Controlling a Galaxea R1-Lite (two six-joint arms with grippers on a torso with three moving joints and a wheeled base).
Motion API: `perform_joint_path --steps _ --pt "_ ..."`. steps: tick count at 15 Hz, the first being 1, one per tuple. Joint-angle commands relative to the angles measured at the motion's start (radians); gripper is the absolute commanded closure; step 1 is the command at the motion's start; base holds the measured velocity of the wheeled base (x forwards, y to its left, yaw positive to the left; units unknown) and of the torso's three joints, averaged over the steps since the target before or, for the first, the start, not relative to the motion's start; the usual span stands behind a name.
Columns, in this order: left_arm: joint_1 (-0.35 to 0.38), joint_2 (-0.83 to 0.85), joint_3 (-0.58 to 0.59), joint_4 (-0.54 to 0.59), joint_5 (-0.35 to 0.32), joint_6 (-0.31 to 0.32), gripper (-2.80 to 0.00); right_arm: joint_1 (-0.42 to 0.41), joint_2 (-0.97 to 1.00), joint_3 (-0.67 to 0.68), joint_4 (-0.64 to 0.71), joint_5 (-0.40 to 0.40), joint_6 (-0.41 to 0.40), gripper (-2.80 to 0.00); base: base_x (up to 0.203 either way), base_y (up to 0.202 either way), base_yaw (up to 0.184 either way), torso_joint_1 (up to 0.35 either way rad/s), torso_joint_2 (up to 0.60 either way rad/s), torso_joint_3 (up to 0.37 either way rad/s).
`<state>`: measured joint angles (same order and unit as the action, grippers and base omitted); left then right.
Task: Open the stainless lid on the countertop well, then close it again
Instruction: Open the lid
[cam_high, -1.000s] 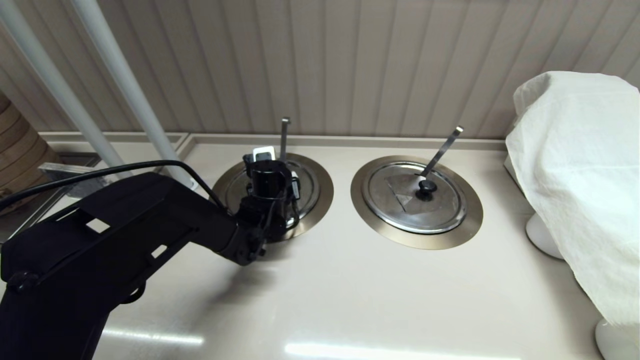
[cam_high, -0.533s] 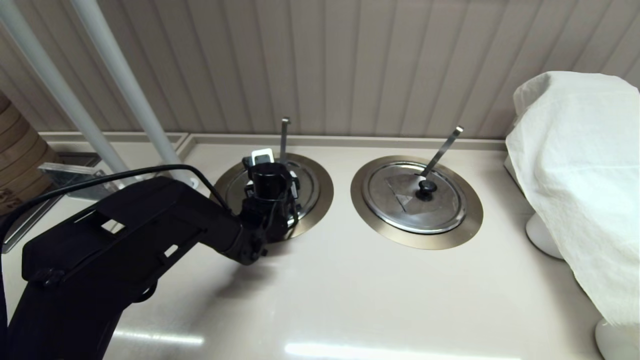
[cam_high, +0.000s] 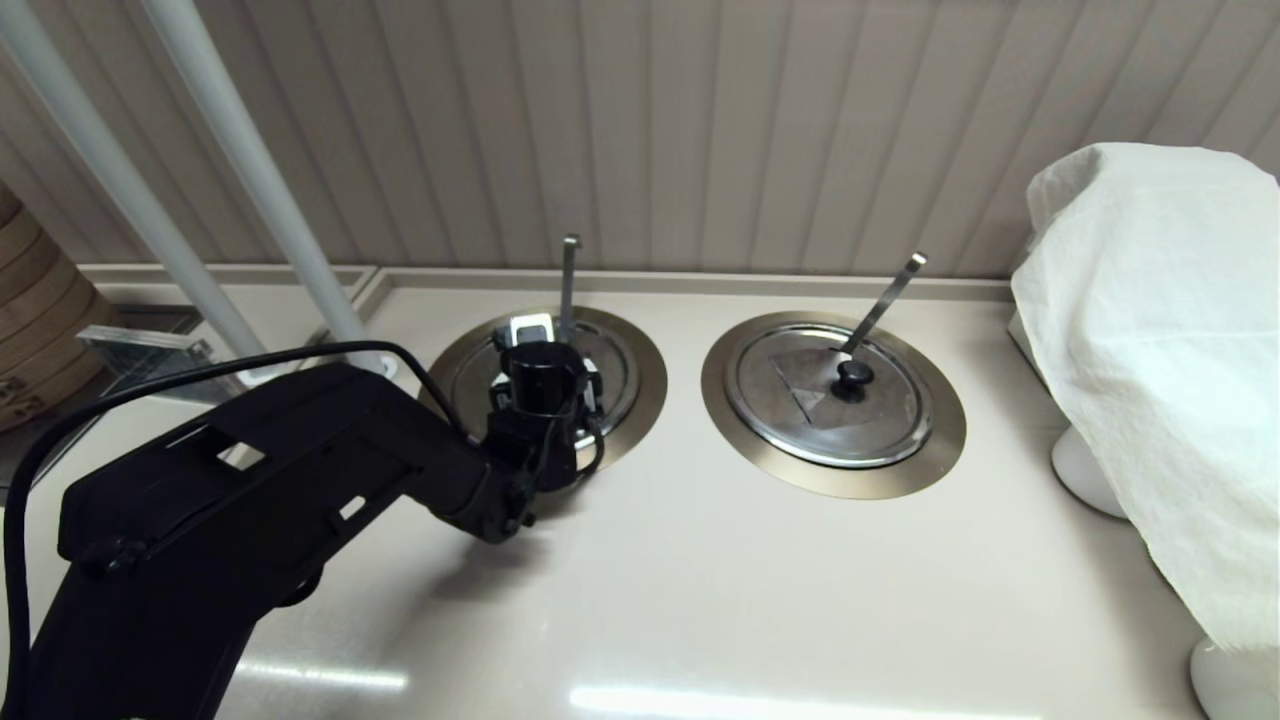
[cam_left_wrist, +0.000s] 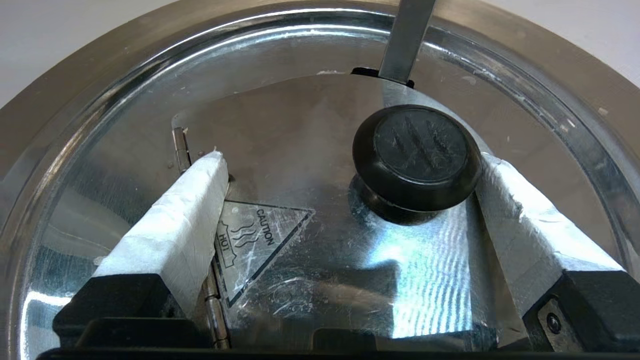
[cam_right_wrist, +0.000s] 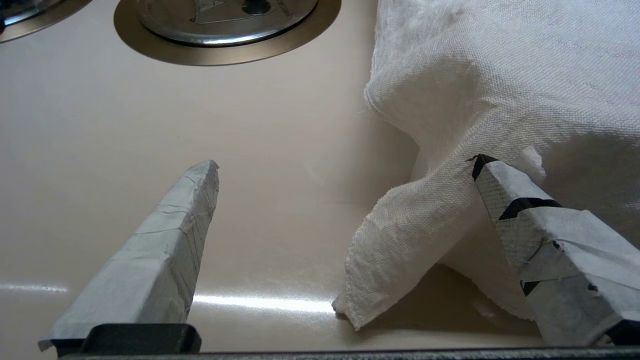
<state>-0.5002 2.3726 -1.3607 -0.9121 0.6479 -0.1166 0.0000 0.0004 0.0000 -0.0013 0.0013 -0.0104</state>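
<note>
- The countertop (cam_high: 700, 600) is a pale smooth slab with two round steel wells set into it; a white cloth (cam_high: 1160, 350) drapes over something at the robot's right.
- The left arm reaches over the left-hand well (cam_high: 645, 385), whose wide brushed ring frames the task's opening; the twin ring (cam_high: 940, 440) with the slanted handle sits just beside it.
- The lid (cam_left_wrist: 310, 130) lies shut and flat in its well, polished steel with a hinged wedge flap and a "caution hot" triangle. It looks stiff, moderately weighty and slick, so the bare sheet offers no purchase.
- The left gripper (cam_left_wrist: 345, 165) hangs low over the lid, taped fingers spread wide, one beside the hinge, the other just beside the knob.
- The right gripper (cam_right_wrist: 345, 165) is parked near the cloth, fingers apart, holding nothing.
- The straight utensil handle (cam_left_wrist: 406, 40) rises through a notch close behind the knob and could foul a lift.
- The black knob (cam_left_wrist: 417, 155) is the sensible hold: smooth-sided, matte, small, undercut below its cap.
</note>
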Motion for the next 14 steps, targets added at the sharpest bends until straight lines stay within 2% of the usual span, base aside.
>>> perform_joint_path --steps 1,14 --pt "-0.001 0.001 0.008 -0.004 0.005 0.002 -2.80 0.000 0.001 0.000 0.000 0.000 0.000 -2.80 0.000 0.000 0.000 0.000 0.00 0.000" --pt "0.003 -0.029 0.015 -0.005 0.022 0.003 -2.80 0.000 0.001 0.000 0.000 0.000 0.000 -2.80 0.000 0.000 0.000 0.000 0.00 0.000"
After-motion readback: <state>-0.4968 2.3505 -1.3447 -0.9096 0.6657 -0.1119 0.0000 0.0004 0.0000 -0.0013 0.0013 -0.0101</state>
